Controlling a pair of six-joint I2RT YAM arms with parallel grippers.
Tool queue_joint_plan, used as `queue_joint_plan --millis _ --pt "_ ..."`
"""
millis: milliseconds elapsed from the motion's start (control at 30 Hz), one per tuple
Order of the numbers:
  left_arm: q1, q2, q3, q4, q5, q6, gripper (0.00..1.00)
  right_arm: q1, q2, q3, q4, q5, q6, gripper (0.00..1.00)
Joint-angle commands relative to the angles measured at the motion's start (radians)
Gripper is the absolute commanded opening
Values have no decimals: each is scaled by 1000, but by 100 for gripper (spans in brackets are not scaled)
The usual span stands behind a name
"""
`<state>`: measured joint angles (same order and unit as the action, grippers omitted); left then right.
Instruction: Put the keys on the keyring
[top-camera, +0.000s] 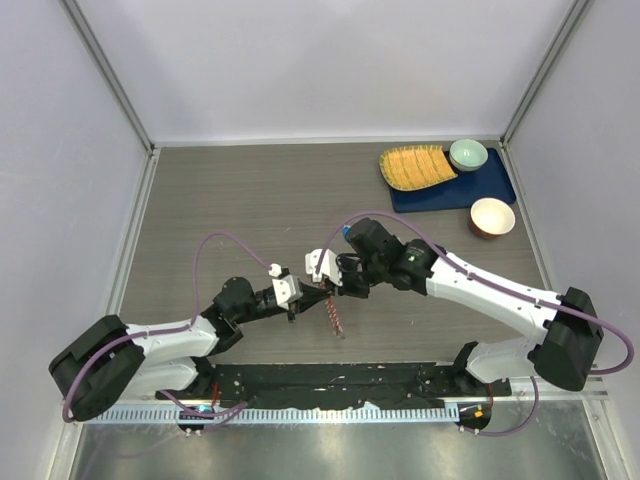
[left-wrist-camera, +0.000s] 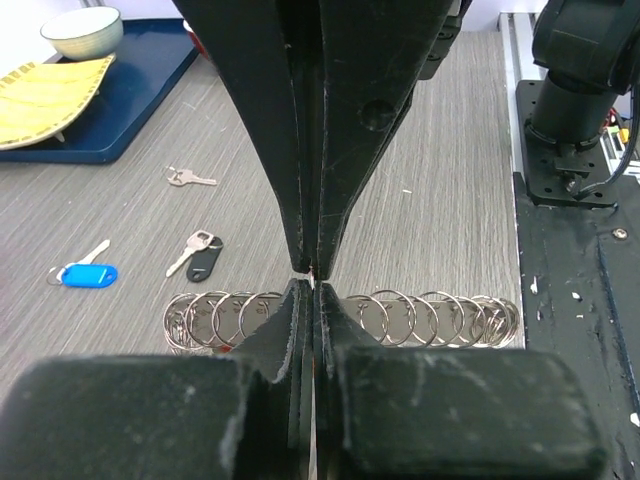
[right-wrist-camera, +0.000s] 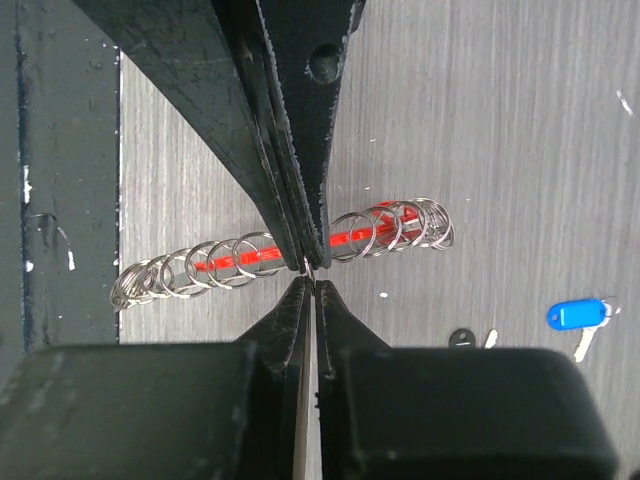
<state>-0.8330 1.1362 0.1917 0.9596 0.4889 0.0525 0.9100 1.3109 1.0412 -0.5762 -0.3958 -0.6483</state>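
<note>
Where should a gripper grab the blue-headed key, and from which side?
Probably the plastic head of the blue-headed key, with the fingers across its narrow width, coming straight down. It lies flat on the table, so the thin blade offers no edge. The head looks like the thickest part, and nothing touches it.

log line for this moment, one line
left hand shut | right hand shut | tips meet over keyring | blue key, black key, silver key on table

Grey table (top-camera: 230, 200), 3 keys (left-wrist-camera: 203, 262), mat (top-camera: 490, 185), perhaps keyring (left-wrist-camera: 420, 318)
</note>
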Motion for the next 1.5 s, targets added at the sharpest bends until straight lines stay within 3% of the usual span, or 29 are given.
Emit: queue_joint_plan --millis 0,167,400,433,500,700,767,967,1200,1367,1467 --pt "0 -18 -9 -12 -58 1 0 3 -61 -10 111 55 99 14" --pt "0 -36 -49 4 -166 3 0 -28 -82 -33 144 77 220 47" --pt "-2 -110 -89 -25 -249 12 0 -166 -87 -55 200 80 424 64" --pt "-2 -121 -89 -57 -256 18 0 -184 -81 -62 243 110 455 70" --pt "0 -157 -87 -87 -272 36 0 -215 -78 -87 294 182 568 71" --pt "-2 -202 -90 -114 -308 46 0 -261 5 -105 398 393 645 80" --pt "0 -208 -89 -127 -315 47 0 -263 28 -121 456 455 670 87" --pt "0 -234 -89 -150 -325 50 0 -264 93 -176 570 462 703 92" --pt "0 -234 -81 -159 -322 49 0 -319 230 -89 598 370 563 90" --pt "0 -250 -84 -170 -332 49 0 -378 373 -7 582 197 418 75" --pt "0 -254 -84 -173 -329 50 0 -408 427 51 582 115 314 59"
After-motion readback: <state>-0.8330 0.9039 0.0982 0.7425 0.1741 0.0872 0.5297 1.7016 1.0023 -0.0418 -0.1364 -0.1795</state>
